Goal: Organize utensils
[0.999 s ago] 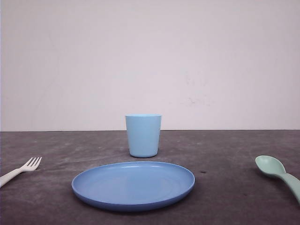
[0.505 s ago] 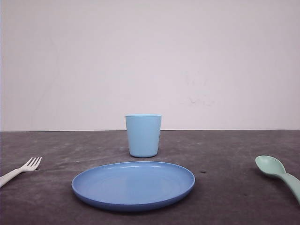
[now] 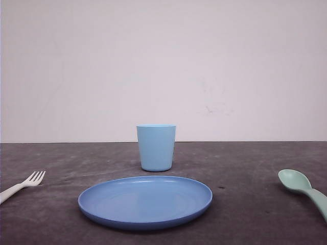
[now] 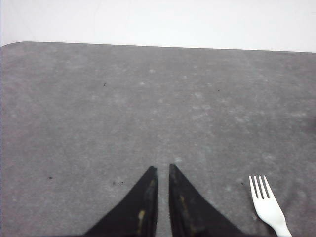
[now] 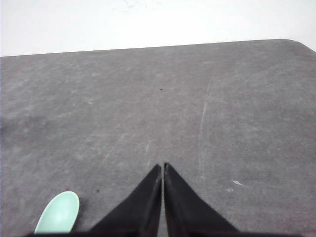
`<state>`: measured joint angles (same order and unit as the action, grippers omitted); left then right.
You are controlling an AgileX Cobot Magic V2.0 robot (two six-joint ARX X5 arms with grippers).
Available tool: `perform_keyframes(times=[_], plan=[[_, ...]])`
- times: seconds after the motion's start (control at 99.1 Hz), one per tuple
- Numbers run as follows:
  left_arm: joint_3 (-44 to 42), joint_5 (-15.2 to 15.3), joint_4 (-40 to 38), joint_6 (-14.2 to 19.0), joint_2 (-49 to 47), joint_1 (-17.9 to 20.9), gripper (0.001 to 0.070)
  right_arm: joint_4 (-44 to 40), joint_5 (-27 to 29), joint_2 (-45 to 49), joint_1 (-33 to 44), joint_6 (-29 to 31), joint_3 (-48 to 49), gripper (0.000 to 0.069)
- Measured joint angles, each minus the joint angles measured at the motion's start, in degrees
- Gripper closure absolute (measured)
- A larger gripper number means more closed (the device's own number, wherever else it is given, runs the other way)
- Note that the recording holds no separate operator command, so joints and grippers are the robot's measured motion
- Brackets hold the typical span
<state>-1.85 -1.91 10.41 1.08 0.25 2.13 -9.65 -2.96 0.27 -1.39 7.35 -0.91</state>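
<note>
A small white fork (image 3: 23, 186) lies at the table's left edge, tines pointing away from me; the left wrist view has the fork (image 4: 266, 205) beside my left gripper (image 4: 162, 168), apart from it. That gripper's black fingers stand nearly together with a thin gap and nothing between them. A mint-green spoon (image 3: 302, 188) lies at the right edge. Its bowl (image 5: 59, 213) appears beside my right gripper (image 5: 162, 165), which is shut and empty, hovering over bare table.
A round blue plate (image 3: 145, 200) sits in the middle near the front. A light blue cup (image 3: 156, 147) stands upright just behind it. The dark grey table (image 3: 245, 163) ends at a pale wall behind.
</note>
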Motion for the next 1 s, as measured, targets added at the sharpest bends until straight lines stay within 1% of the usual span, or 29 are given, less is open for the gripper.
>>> perform_keyframes(times=[0.454,0.515,0.636,0.696,0.757,0.838,0.888,0.939,0.999], plan=[[0.0,-0.1,0.0,0.3,0.0,0.0,0.0694,0.0,0.0,0.0,0.0,-0.5,0.0,0.0681],[0.0,-0.6,-0.2,2.2,0.0,0.0,0.0694,0.0,-0.1,0.0,0.0,-0.4,0.0,0.0681],[0.0,-1.7,-3.7,7.9,0.0,0.0,0.0694,1.9,-1.2,0.0,0.0,1.4,0.0,0.0681],[-0.2,-3.1,-5.5,10.6,0.0,0.0,0.0694,2.9,-2.1,0.0,0.0,3.4,-0.6,0.0682],[-1.2,-4.7,-5.6,13.1,0.2,0.0,0.0694,3.0,-3.0,0.0,0.0,5.9,-2.4,0.0683],[-4.9,-6.9,-5.6,16.4,0.8,0.0,0.0694,3.0,-4.7,0.7,0.0,9.4,-6.6,0.0683],[-8.1,-8.1,-5.5,17.7,1.6,0.0,0.0694,2.9,-6.3,1.4,0.0,11.3,-10.3,0.0683],[-11.5,-9.1,-4.4,18.7,2.8,0.0,0.0694,1.9,-7.4,2.6,0.0,12.5,-13.9,0.0683],[-16.0,-10.4,-1.2,19.4,5.2,0.0,0.0694,-0.5,-8.8,4.9,0.0,13.2,-18.1,0.0683]])
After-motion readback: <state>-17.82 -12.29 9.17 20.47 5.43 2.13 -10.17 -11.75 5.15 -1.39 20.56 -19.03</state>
